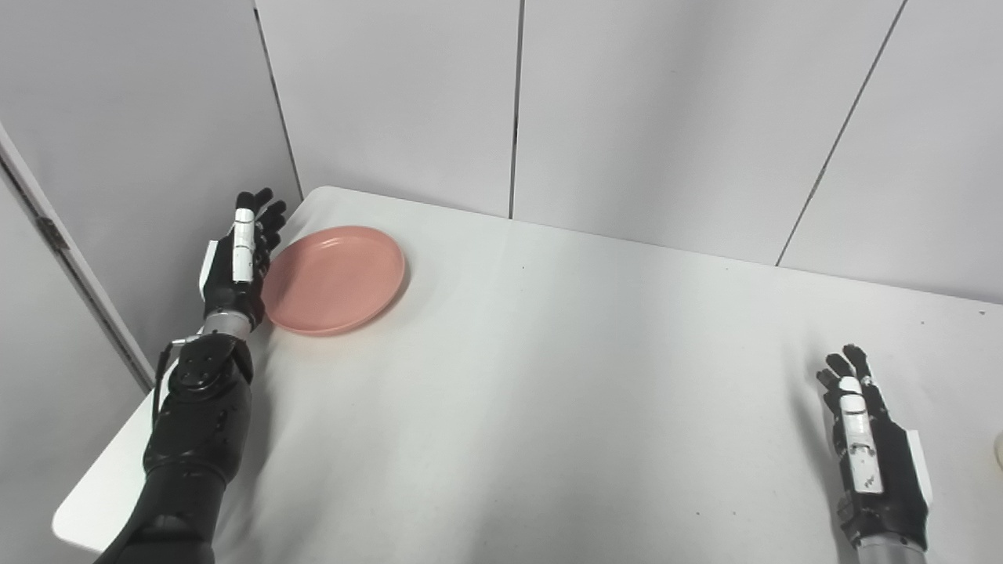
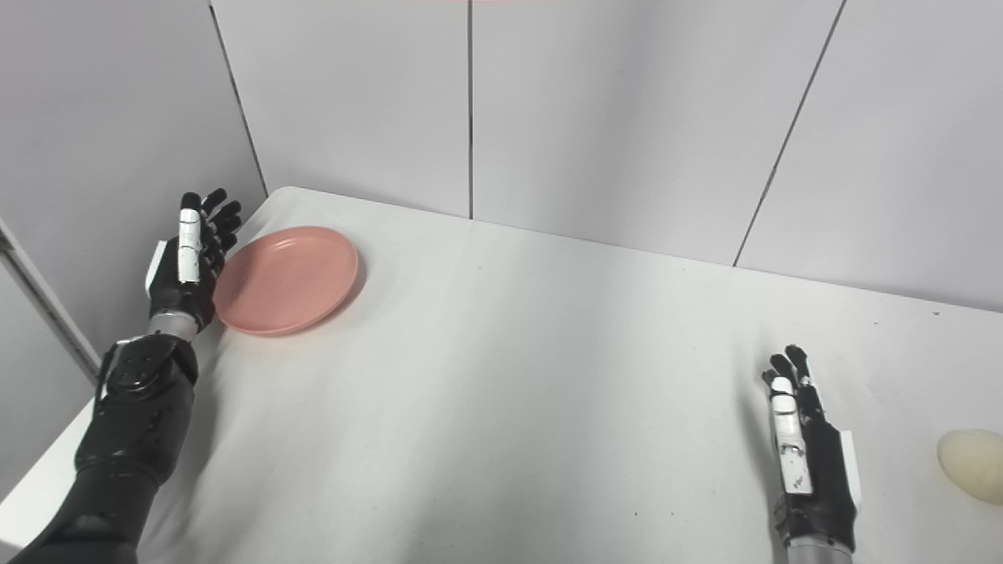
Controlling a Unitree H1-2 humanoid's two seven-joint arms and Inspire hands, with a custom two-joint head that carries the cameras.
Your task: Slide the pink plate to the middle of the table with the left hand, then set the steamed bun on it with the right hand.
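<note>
The pink plate [image 1: 334, 279] lay near the far left corner of the white table [image 1: 548, 376], right side up and holding nothing. The robot's left hand [image 1: 239, 262] stood edge-on just beside the plate's left rim, at the table's left edge, its fingers [image 1: 262, 215] straight, slightly fanned and pointing toward the far wall; whether the palm actually touched the rim could not be told. The hand held nothing. Its black forearm [image 1: 196, 423] reached in over the table's near left corner.

Well apart from it, the right hand [image 2: 807, 462] was poised near the table's near right side, also edge-on, with its fingers [image 2: 791, 368] extended, a little apart and empty. The steamed bun [image 2: 972, 464], pale and rounded, sat on the table just to the right of that hand, close to the right edge, clear of the hand; it showed mostly in the right eye view and only as a sliver in the left eye view. Grey wall panels [image 1: 627, 117] stood behind the table's far edge.
</note>
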